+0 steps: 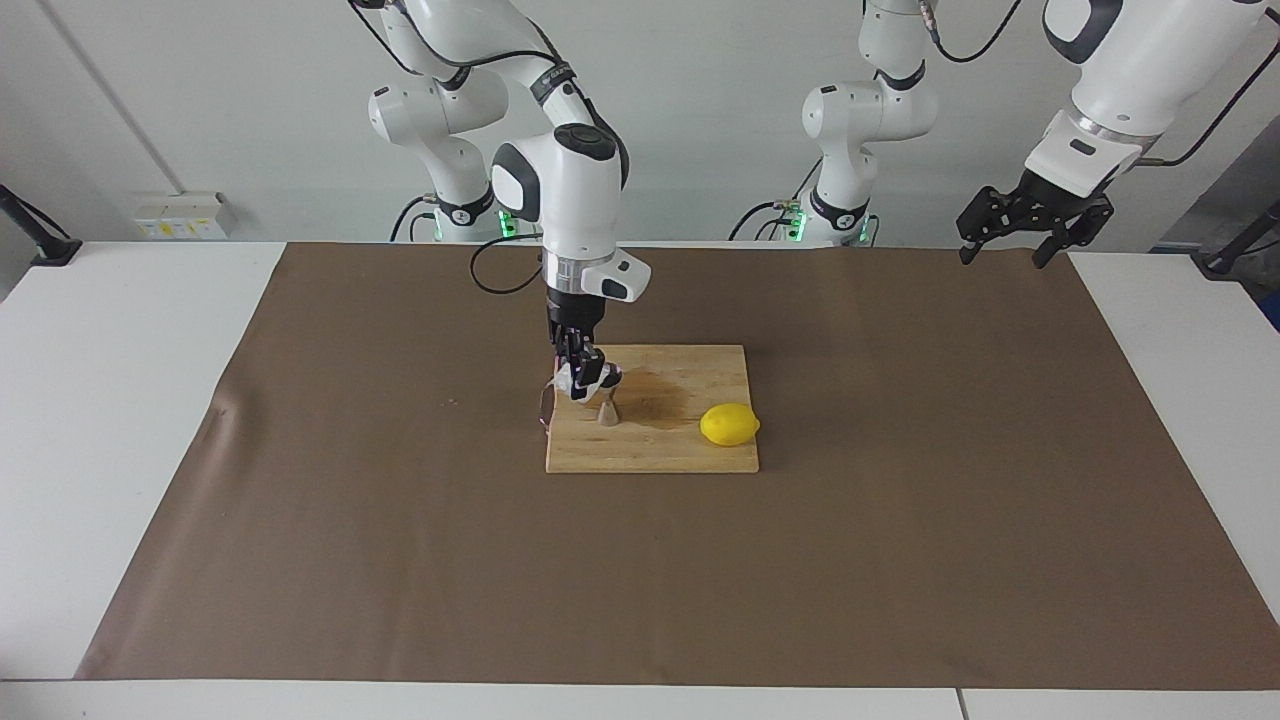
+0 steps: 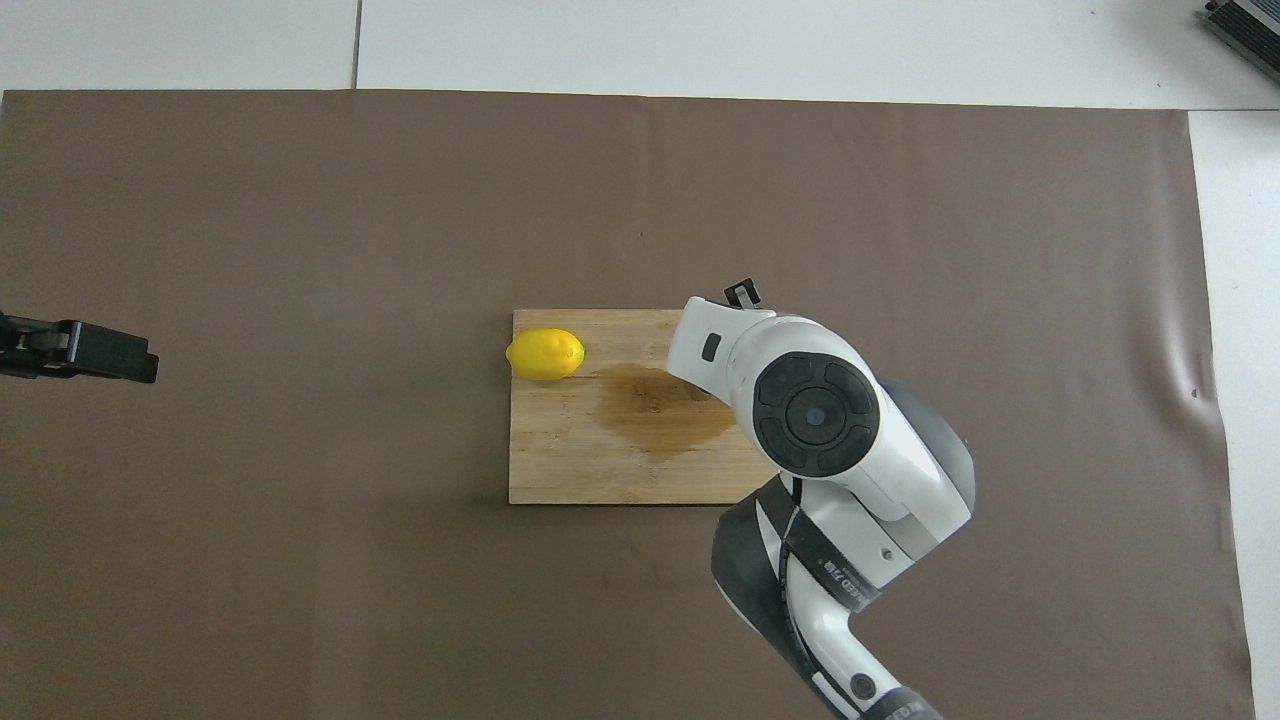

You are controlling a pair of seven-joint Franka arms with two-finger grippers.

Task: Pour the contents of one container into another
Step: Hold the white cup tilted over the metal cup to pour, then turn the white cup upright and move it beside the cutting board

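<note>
The small whitish glass cup (image 1: 583,379) is tilted in my right gripper (image 1: 578,385), which is shut on it just above the wooden cutting board (image 1: 650,450). The small steel jigger (image 1: 607,412) stands upright on the board right beside and just below the cup. In the overhead view my right arm's wrist (image 2: 815,415) hides both the cup and the jigger. My left gripper (image 1: 1003,252) is open and empty, raised at the left arm's end of the table; it also shows in the overhead view (image 2: 100,352).
A yellow lemon (image 1: 729,424) lies on the board's corner toward the left arm's end, also in the overhead view (image 2: 545,354). A dark wet stain (image 2: 660,405) marks the board's middle. A brown mat (image 1: 900,500) covers the table.
</note>
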